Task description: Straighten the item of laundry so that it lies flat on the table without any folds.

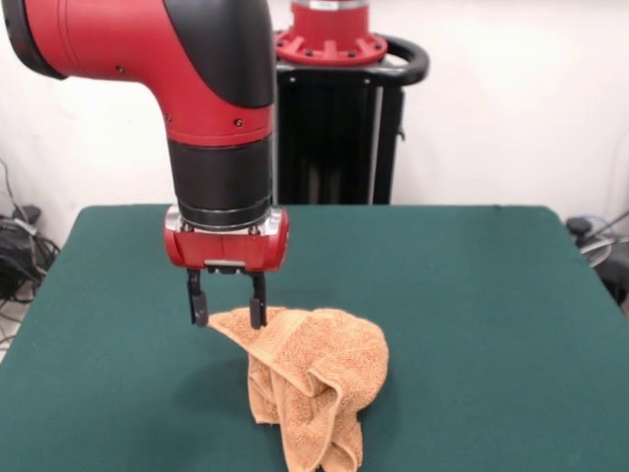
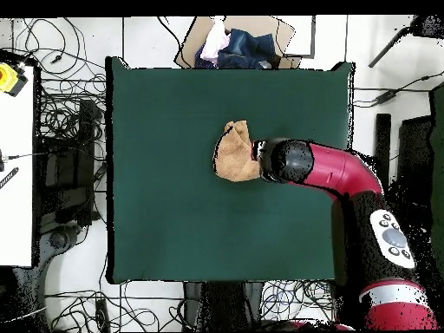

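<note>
Front view: the towel is a crumpled heap near the middle of the table, nowhere near flat. The gripper is around its raised corner at the heap's 10 o'clock, fingers open. Basically all the spreading is left.

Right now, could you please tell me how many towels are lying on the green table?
1. The towel lies crumpled near the middle of the table, one corner at the tips of the hand. Nothing visible suggests another beneath it, though the folds could hide something.
</note>
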Action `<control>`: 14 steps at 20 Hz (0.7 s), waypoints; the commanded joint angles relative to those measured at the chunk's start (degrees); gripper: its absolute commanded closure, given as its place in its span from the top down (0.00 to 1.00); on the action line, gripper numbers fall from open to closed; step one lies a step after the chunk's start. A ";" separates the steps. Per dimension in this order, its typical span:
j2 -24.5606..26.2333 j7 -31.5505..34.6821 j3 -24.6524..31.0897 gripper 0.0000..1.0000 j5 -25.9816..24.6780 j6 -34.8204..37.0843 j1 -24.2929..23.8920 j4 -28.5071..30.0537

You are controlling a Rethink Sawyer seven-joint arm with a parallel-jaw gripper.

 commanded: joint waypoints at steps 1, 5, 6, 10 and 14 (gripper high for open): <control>3.90 -2.19 3.34 1.00 -2.37 2.48 -0.44 -0.68; 4.81 -1.69 3.47 1.00 -2.18 1.45 -0.85 -0.08; 4.94 -1.66 3.51 1.00 -2.23 1.12 -0.92 0.04; 5.14 -1.59 3.59 1.00 -2.39 0.27 -1.10 0.39; 5.89 -1.61 3.73 1.00 -2.32 0.04 -1.37 0.44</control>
